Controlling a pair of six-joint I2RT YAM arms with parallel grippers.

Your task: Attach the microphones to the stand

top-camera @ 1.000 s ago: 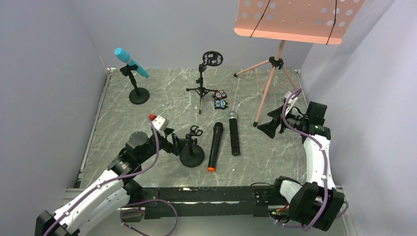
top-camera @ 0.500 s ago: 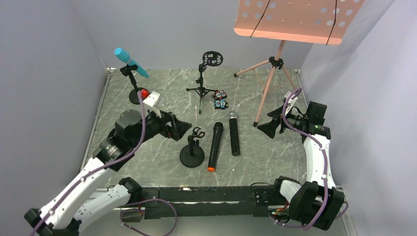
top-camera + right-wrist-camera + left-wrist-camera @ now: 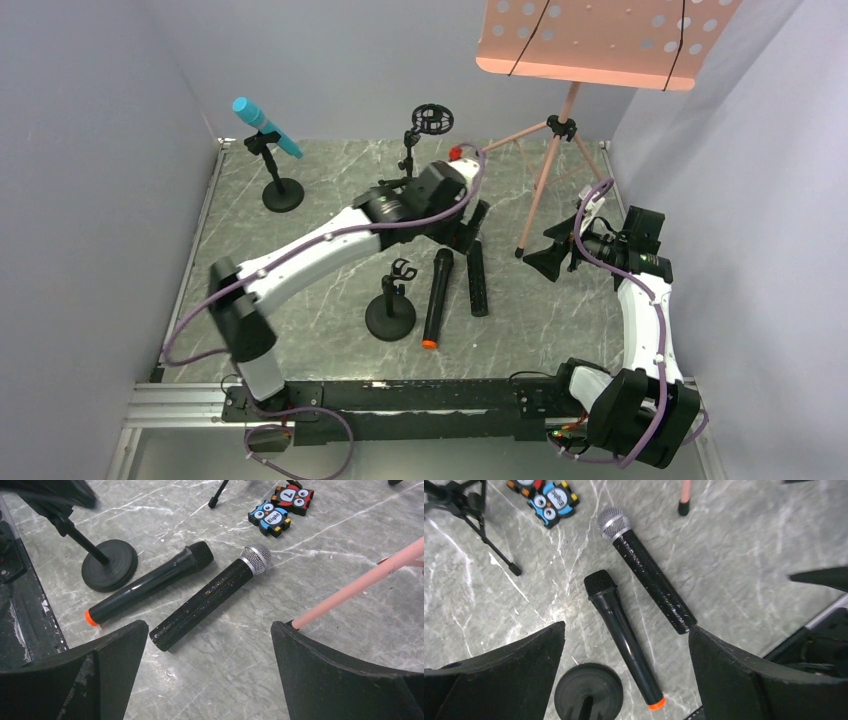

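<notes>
Grey marbled worktop [image 3: 300,330], closed in by pale walls, carries everything. In the overhead view, at the back left, the light blue microphone [image 3: 266,126] sits tilted in the clip of a round-based stand [image 3: 282,192]. Nearer the front, a second round-based stand [image 3: 391,312] has an empty clip. Just right of it the black microphone with the orange end [image 3: 436,298] lies flat with its orange tip toward the arm bases. Beside it, roughly parallel, lies the silver-headed microphone [image 3: 478,285].

The left arm reaches across above them, and from overhead the left claw [image 3: 472,232] covers the mesh head. The left wrist view shows that head in full. It also shows two owl-shaped tiles [image 3: 549,497] near a foot of the tripod stand [image 3: 409,140], which the arm hides from overhead. The same wrist view shows the claw spread wide and holding nothing, above both loose microphones.

Further right stands a pink music stand [image 3: 600,40]. Only the overhead camera shows its tray; the right wrist view catches one pink leg. The right claw [image 3: 547,262] hangs at the far right, fingers wide apart and empty, facing the two lying microphones.
</notes>
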